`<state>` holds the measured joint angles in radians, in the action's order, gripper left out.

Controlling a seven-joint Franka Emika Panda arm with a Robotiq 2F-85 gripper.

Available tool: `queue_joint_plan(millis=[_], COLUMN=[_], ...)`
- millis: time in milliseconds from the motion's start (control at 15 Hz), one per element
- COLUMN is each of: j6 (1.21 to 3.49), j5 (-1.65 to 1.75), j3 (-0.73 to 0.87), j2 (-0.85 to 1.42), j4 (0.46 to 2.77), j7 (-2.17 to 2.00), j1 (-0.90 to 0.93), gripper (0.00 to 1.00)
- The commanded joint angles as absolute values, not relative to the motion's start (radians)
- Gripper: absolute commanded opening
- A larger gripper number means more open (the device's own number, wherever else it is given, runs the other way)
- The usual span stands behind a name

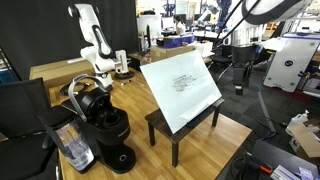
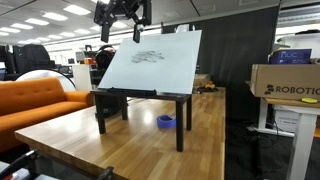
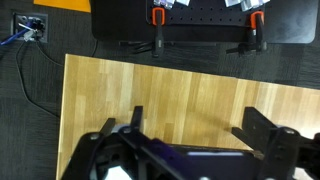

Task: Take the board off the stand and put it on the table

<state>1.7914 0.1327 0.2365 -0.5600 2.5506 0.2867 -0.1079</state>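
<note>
The white board (image 1: 182,88) with dark scribbles leans tilted on the small dark stand (image 1: 186,128), which stands on the wooden table (image 1: 140,105). Both exterior views show board (image 2: 150,58), stand (image 2: 140,97) and table (image 2: 100,145). My gripper (image 2: 120,14) hangs off to the board's side, apart from it. In the wrist view the gripper (image 3: 200,125) is open and empty, with only bare table (image 3: 180,85) between its fingers. Parts of the board and stand show at the bottom of the wrist view.
A black coffee machine (image 1: 105,122) stands on the table beside the stand. A blue tape roll (image 2: 166,121) lies under the stand. Two orange clamps (image 3: 157,18) grip a black panel past the table's edge. An orange sofa (image 2: 35,100) is beside the table.
</note>
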Motion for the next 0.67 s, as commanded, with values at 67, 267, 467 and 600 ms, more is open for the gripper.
queue_joint_plan(millis=[67,267,467,600], j6=[1.791,1.791,1.780,1.768], j5=[0.128,0.128,0.119,0.112], j3=[0.228,0.228,0.226,0.219], j2=[-0.559,-0.559,-0.549,-0.521], j4=[2.550,2.550,2.530,2.474], j7=[0.291,0.291,0.288,0.299], j1=[-0.117,-0.117,-0.114,-0.099], gripper=[1.00,1.00,1.00,1.00])
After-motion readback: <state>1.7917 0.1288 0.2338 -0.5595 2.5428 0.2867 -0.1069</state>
